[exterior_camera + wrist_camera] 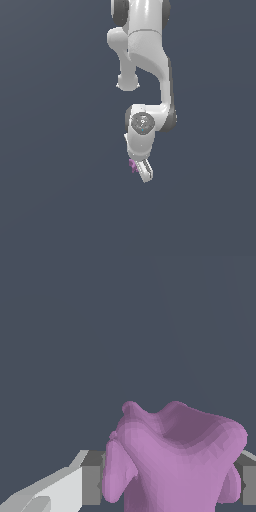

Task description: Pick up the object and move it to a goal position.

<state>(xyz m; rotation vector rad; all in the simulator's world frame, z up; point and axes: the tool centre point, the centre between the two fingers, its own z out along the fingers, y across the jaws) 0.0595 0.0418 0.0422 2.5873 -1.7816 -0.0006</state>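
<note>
Wrist view shows the object [175, 456] very large and close: a purple-pink lump with blunt points, sitting between my two fingers. One grey pad [91, 483] touches its side, and the other pad [249, 483] is just visible at the opposite edge of the picture, also against the lump. So I judge my gripper [170, 491] is clamped on the object, with the jaws pressed on both of its sides.

From the exterior view I see my arm [150, 55] hanging down with the gripper [141, 171] at its lower end, and only a small purple part of the object [133, 165] shows beside the white finger, on the exterior view's left. Around it is only the flat dark background; I see no surface under it and no marker of a goal, so I cannot tell how high the lump is or how far along the carry is.

The step in hand is, I think, to carry the object to the goal. To do this well I should keep the closing force constant and not open the fingers at all, because the lump is uneven and the pads probably press on rounded points, where it can turn or slip. I should move smoothly, without sudden wrist turns, and slow down before I stop.
</note>
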